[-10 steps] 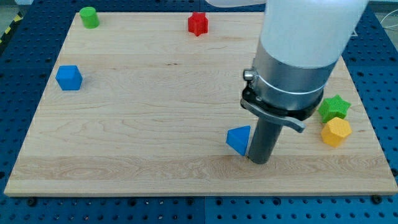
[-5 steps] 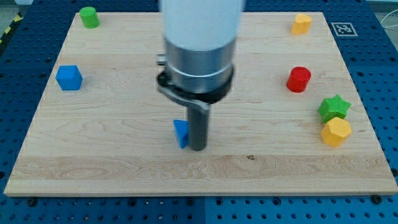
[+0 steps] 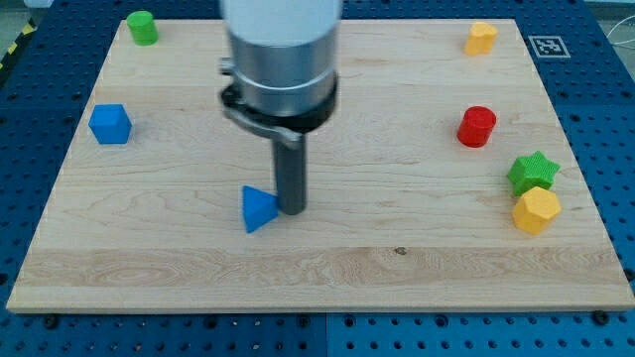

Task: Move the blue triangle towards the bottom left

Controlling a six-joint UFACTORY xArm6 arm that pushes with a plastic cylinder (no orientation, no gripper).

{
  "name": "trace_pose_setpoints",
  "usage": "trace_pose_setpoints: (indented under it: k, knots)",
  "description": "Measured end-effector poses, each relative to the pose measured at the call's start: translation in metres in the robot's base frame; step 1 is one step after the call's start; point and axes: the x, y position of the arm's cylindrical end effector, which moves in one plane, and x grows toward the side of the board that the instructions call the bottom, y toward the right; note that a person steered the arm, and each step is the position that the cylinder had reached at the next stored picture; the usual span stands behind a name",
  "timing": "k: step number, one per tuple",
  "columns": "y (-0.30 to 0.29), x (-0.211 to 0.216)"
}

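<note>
The blue triangle (image 3: pixel 258 209) lies on the wooden board (image 3: pixel 317 268), left of the middle and toward the view's bottom. My tip (image 3: pixel 291 209) stands right against the triangle's right side, touching it. The arm's wide body rises above the rod and hides part of the board's top middle.
A blue cube (image 3: pixel 110 124) sits at the left. A green cylinder (image 3: pixel 142 27) is at the top left. A yellow block (image 3: pixel 481 38) is at the top right. A red cylinder (image 3: pixel 477 126), a green star (image 3: pixel 533 172) and a yellow hexagon (image 3: pixel 537 209) sit at the right.
My tip has swept from the view's right to the left, pushing the blue triangle leftward with it. The red star at the top is now hidden behind the arm.
</note>
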Motion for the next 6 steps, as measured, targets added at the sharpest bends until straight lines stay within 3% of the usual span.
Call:
trace_pose_setpoints:
  k: [3, 5, 6]
  knots:
    - [-0.132, -0.003]
    - [-0.108, -0.046]
    - [-0.068, -0.037]
